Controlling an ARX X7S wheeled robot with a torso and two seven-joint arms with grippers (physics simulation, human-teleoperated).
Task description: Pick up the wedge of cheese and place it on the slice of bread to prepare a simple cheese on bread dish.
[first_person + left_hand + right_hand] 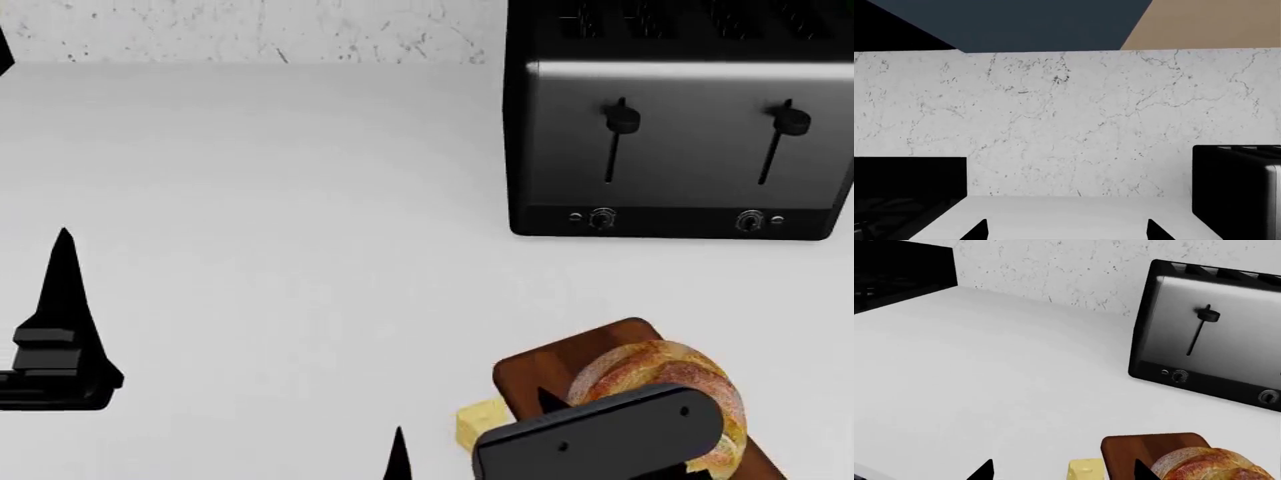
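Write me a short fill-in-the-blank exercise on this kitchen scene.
1. The bread sits on a wooden ____.
2. The cheese lies on the counter, beside the board's ____ edge in the head view.
3. The appliance behind the board is a ____.
4. Each front lever on it is ____ in colour.

Missing words: board; left; toaster; black

In your head view the black right gripper (467,440) covers part of the round, flour-dusted golden-brown loaf (654,375). The small pale yellow cheese wedge (483,420) is half hidden behind it. The black-and-steel toaster (674,130) is cropped at the frame's top.
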